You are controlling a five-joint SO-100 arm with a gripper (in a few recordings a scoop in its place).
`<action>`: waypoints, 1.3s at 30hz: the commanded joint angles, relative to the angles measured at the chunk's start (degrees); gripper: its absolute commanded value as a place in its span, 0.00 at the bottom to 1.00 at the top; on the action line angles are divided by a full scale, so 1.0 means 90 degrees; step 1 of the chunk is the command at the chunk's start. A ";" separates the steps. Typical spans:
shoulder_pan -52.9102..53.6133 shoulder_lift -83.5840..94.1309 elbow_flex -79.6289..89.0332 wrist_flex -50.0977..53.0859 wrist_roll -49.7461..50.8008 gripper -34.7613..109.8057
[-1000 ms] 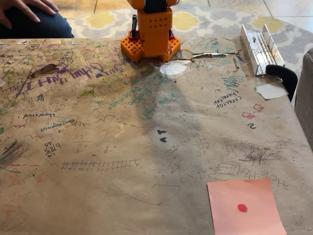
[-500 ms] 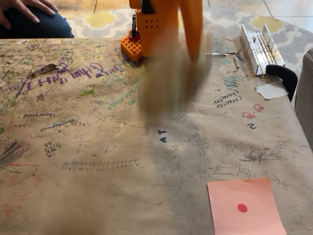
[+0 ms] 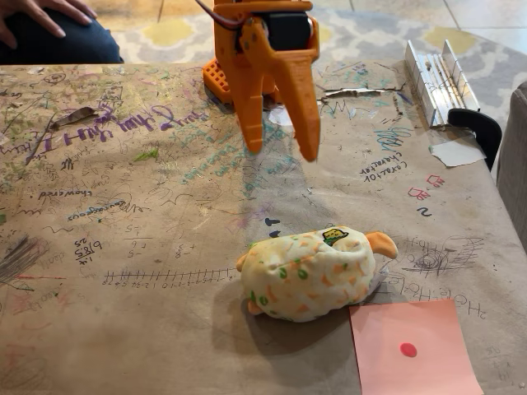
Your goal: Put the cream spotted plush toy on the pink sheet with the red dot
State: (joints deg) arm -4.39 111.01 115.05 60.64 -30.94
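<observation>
Fixed view showed me the gripper (image 3: pixel 282 150) at the far centre of the table (image 3: pixel 123 247), fingers spread apart and holding nothing. Nearer and to the right, the cream spotted plush toy (image 3: pixel 313 273) lay on the table, its near-right edge just beside the pink sheet with the red dot (image 3: pixel 412 350).

A: Surface? 
B: Tabletop (image 3: pixel 123 329) under brown paper, scribbled all over: purple script upper left, tally marks lower left, black arrows near the middle, red arrows at right.

A: Loose stuff on it?
B: White paper scrap (image 3: pixel 455 152) at the right edge. Metal hinged bracket (image 3: pixel 435 78) top right, a black clamp (image 3: pixel 478 127) just below it. Small dark leaf-like bit (image 3: pixel 74 117) upper left, can't tell what.

A: Background?
B: Person's hand (image 3: pixel 45 12) resting on dark trousers, top left corner. Grey-and-yellow patterned rug (image 3: pixel 362 29) behind. Grey chair edge (image 3: pixel 515 164) far right.
</observation>
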 commanded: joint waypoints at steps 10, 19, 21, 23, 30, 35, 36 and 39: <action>-0.0156 -0.3613 -0.2881 0.1563 0.0000 0.44; 0.0576 -0.1338 -0.0781 0.1396 -0.0771 0.31; 0.0791 -0.1162 -0.0479 0.1387 -0.1006 0.29; 0.0889 -0.1211 -0.0332 0.1182 -0.1084 0.30; 0.0635 -0.2744 -0.1982 0.1152 -0.0723 0.51; 0.0039 -0.3643 -0.3184 0.1338 -0.0820 0.55; -0.0078 -0.3682 -0.3271 0.1338 -0.0957 0.56; -0.0371 -0.3633 -0.3330 0.1279 -0.1338 0.57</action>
State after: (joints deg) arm -5.10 76.20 89.56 71.72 -40.34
